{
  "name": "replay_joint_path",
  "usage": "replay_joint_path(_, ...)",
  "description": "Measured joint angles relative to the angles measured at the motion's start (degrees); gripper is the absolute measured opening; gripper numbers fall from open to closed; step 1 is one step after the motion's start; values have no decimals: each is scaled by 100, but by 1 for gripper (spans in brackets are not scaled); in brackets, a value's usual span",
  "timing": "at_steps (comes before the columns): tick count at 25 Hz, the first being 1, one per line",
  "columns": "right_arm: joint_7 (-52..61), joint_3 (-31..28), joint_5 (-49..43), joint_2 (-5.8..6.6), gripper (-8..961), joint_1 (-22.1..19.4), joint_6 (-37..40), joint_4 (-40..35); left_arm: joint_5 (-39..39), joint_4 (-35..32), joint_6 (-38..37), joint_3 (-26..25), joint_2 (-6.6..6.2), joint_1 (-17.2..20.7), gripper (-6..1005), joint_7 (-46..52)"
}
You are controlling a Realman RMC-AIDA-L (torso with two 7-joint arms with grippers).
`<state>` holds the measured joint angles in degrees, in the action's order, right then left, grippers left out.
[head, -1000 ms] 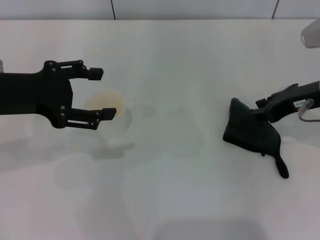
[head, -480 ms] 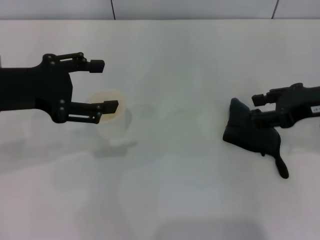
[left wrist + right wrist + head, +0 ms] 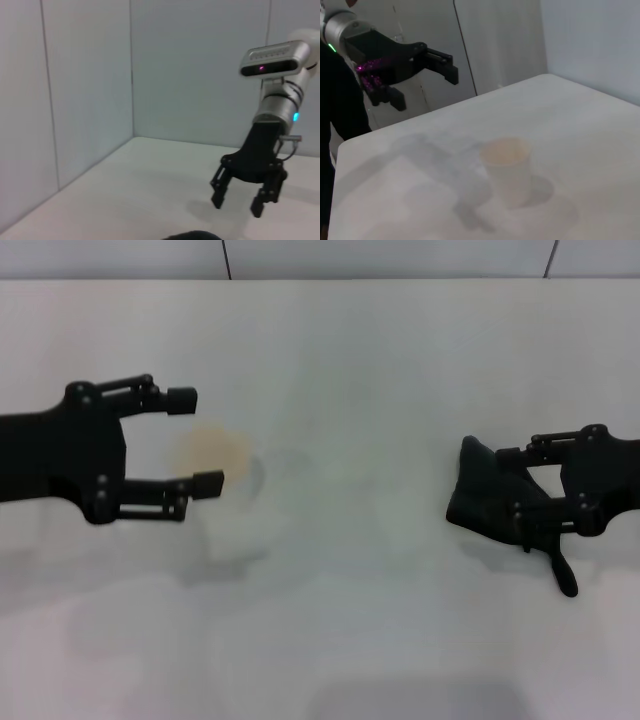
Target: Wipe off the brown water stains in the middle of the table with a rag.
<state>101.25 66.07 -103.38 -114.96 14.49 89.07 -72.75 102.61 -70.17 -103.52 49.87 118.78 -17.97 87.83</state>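
Observation:
The rag [image 3: 488, 502], a dark lumpy cloth with a thin tail [image 3: 565, 575], lies on the white table [image 3: 340, 630] at the right. My right gripper [image 3: 515, 483] is open, its two fingers spread over the rag's right part. It also shows in the left wrist view [image 3: 239, 202], with a dark edge of the rag [image 3: 192, 235] below. My left gripper [image 3: 195, 440] is open and empty at the left, beside a white cup. It also shows in the right wrist view [image 3: 425, 87]. No brown stains show on the table's middle.
A white paper cup [image 3: 222, 490] with a tan-tinted rim stands just right of the left gripper's fingertips; it also shows in the right wrist view [image 3: 509, 167]. A grey wall runs along the table's far edge [image 3: 320, 278].
The left gripper has drawn back to the left, off the cup. The right gripper has turned so both fingers show and has moved up over the rag.

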Motion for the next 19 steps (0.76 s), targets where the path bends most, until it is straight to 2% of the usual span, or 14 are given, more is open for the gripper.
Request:
replay_joint_path(7,-148,3,-58,9,654,47,-13,151,-6,13,-135,38,25,153,884,190)
replay_joint_path(19,13,2,-201,18,654,45,125,71,31,118,-161,131,13,161,884,251)
